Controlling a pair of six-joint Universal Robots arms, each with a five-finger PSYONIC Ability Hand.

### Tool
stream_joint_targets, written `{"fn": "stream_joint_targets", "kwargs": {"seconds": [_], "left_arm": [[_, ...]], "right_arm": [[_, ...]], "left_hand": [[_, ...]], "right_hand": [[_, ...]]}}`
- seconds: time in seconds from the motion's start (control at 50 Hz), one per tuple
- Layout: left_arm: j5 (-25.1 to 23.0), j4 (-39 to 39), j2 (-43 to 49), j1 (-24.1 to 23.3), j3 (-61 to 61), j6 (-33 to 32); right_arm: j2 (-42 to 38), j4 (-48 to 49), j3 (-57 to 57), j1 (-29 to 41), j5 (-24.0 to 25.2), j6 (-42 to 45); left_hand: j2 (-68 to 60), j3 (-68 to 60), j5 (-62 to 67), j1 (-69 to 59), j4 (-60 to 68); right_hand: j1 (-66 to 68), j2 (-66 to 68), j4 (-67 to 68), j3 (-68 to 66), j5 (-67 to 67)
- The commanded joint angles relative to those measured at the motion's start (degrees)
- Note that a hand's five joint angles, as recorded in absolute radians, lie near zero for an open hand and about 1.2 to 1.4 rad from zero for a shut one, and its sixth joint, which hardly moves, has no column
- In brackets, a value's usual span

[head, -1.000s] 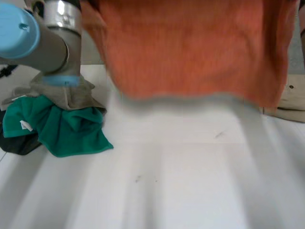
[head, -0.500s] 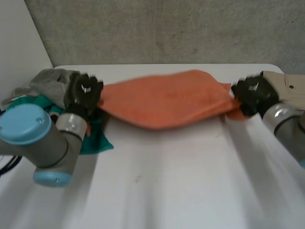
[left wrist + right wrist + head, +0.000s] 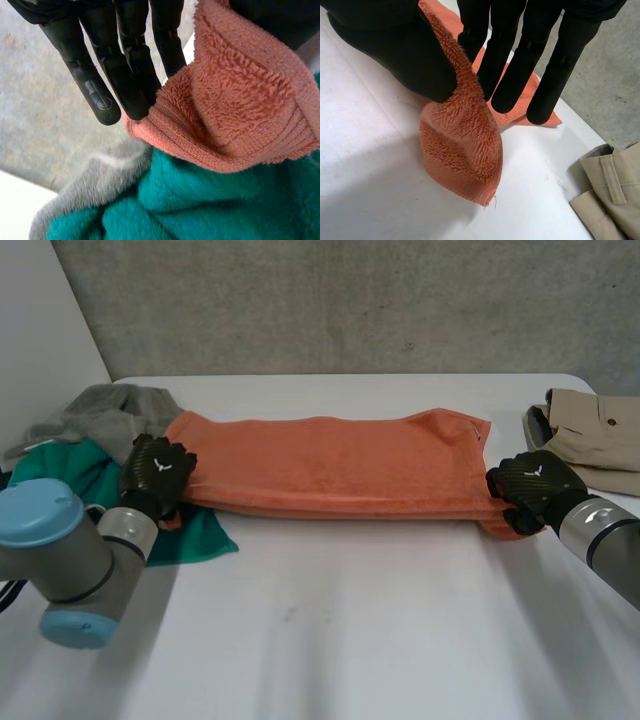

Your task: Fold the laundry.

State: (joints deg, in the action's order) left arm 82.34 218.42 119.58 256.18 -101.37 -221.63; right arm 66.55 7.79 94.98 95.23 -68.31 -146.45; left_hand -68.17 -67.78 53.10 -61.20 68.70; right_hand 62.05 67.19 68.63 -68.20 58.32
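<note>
An orange towel (image 3: 330, 465) lies stretched in a long folded band across the far half of the white table (image 3: 350, 630). My left hand (image 3: 155, 475) holds its left end, which rests over the laundry pile. In the left wrist view the towel's corner (image 3: 240, 100) is pinched between the straight fingers (image 3: 125, 60) and the thumb. My right hand (image 3: 530, 490) holds the right end low on the table. There the bunched corner (image 3: 460, 150) sits squeezed between the thumb (image 3: 390, 50) and the fingers.
A pile with a green cloth (image 3: 190, 530) and a grey cloth (image 3: 110, 410) lies at the table's left, under the towel's end (image 3: 200, 210). Folded beige trousers (image 3: 595, 440) lie at the right edge, just past my right hand (image 3: 610, 195).
The towel hung high and close to the camera a second ago. Both hands have brought it down and away, and it now lies flat on the table, pulled out between them.
</note>
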Motion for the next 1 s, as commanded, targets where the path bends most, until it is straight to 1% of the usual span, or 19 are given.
{"fn": "stream_joint_targets", "kwargs": {"seconds": [0.02, 0.04, 0.16, 0.24, 0.26, 0.28, 0.34, 0.4, 0.48, 0.58, 0.7, 0.82, 0.88, 0.9, 0.92, 0.94, 0.98, 1.0], "left_arm": [[-2.5, -0.1, -10.1, -1.0, -7.1, 0.3], [-2.5, -0.1, -10.8, -1.1, -7.4, 0.3], [-2.4, -0.2, -11.9, -1.1, -8.1, 0.1], [-2.4, -0.2, -11.8, -1.0, -7.8, 0.1], [-2.4, -0.2, -11.7, -1.0, -7.7, 0.1], [-2.4, -0.2, -11.8, -1.0, -7.5, 0.2], [-2.4, -0.1, -11.7, -1.0, -7.4, 0.3], [-2.4, -0.1, -11.7, -1.0, -7.3, 0.3], [-2.4, -0.1, -11.7, -1.0, -7.3, 0.3], [-2.4, -0.1, -11.7, -1.0, -7.3, 0.4], [-2.4, -0.1, -11.7, -0.9, -7.3, 0.4], [-2.4, -0.1, -11.7, -0.7, -7.0, 0.4], [-2.4, -0.1, -11.7, -0.5, -6.6, 0.8], [-2.4, -0.1, -11.7, -0.4, -6.5, 0.9], [-2.2, -0.2, -11.7, -0.4, -6.3, 1.5], [-2.2, -0.2, -11.8, -0.4, -6.2, 1.6], [-2.1, -0.4, -12.1, -0.4, -6.2, 2.0], [-2.2, -1.2, -12.5, -0.5, -6.2, 2.0]], "right_arm": [[1.0, -6.1, -1.5, 0.0, 0.4, 0.6], [1.1, -8.3, -2.6, -0.4, 0.4, 1.1], [-0.7, -14.6, -7.4, -3.4, 1.0, 1.5], [-4.9, -18.8, -12.3, -4.8, 0.6, 1.1], [-6.1, -20.9, -13.9, -5.7, 0.9, 1.1], [-6.4, -21.9, -14.7, -6.2, 1.1, 1.0], [-7.2, -23.6, -16.4, -7.6, 1.6, 0.6], [-7.4, -23.2, -16.8, -8.2, 2.4, 0.1], [-7.5, -23.6, -16.9, -8.7, 3.2, -3.1], [-7.8, -23.8, -16.8, -8.5, 4.6, -10.9], [-9.2, -23.5, -17.5, -8.0, 6.3, -14.9], [-13.2, -23.2, -19.5, -7.8, 5.7, -15.3], [-15.6, -22.7, -20.5, -6.9, 5.5, -15.3], [-16.1, -22.6, -21.0, -6.5, 5.2, -15.3], [-17.1, -22.2, -21.9, -5.5, 4.3, -15.3], [-17.2, -21.9, -22.2, -5.1, 3.7, -15.3], [-16.8, -20.8, -22.1, -5.0, 2.5, -15.2], [-15.8, -19.1, -21.4, -5.1, 0.7, -14.5]], "left_hand": [[-11.8, -12.2, 16.9, -18.8, 11.3], [-11.8, -12.2, 16.9, -18.8, 11.3], [-11.8, -12.2, 16.9, -18.8, 11.3], [-11.8, -12.2, 16.9, -18.8, 11.3], [-11.8, -12.2, 16.9, -18.8, 11.3], [-11.8, -12.2, 16.9, -18.8, 11.3], [-11.8, -12.2, 16.9, -18.8, 11.3], [-11.8, -12.2, 16.9, -18.8, 11.3], [-11.8, -12.2, 16.9, -18.8, 11.3], [-11.8, -12.2, 16.9, -18.8, 11.3], [-11.8, -12.2, 16.9, -18.8, 11.3], [-11.8, -12.2, 16.9, -18.8, 11.3], [-11.8, -12.2, 16.9, -18.8, 11.3], [-11.8, -12.2, 16.9, -18.8, 11.3], [-11.8, -12.2, 16.9, -18.8, 11.3], [-11.8, -12.2, 16.9, -18.8, 11.3], [-11.8, -12.2, 16.9, -18.8, 11.3], [-11.8, -12.2, 16.9, -18.8, 11.3]], "right_hand": [[8.3, 3.2, 1.8, -2.2, 2.1], [-10.4, -15.5, -17.0, 16.6, -16.7], [-12.9, -18.1, -19.5, 19.1, -19.2], [-17.3, -22.4, -23.9, 23.5, -23.6], [-21.0, -26.1, -27.6, 27.1, -27.2], [-21.5, -26.7, -28.1, 27.7, -27.8], [-21.9, -27.0, -28.4, 28.0, -28.1], [-21.9, -27.0, -28.4, 28.0, -28.1], [-24.9, -30.0, -31.5, 31.0, -31.1], [-26.9, -32.0, -33.5, 33.0, -33.2], [-29.6, -34.7, -36.2, 35.7, -35.9], [-27.4, -32.6, -34.0, 33.6, -33.7], [-20.4, -25.5, -27.0, 26.5, -26.6], [-16.2, -21.3, -22.8, 22.3, -22.5], [8.0, 2.9, 1.4, -1.9, 1.7], [17.8, 12.7, 11.3, -11.7, 11.6], [17.9, 12.8, 11.4, -11.8, 11.7], [17.9, 12.8, 11.4, -11.8, 11.7]]}}
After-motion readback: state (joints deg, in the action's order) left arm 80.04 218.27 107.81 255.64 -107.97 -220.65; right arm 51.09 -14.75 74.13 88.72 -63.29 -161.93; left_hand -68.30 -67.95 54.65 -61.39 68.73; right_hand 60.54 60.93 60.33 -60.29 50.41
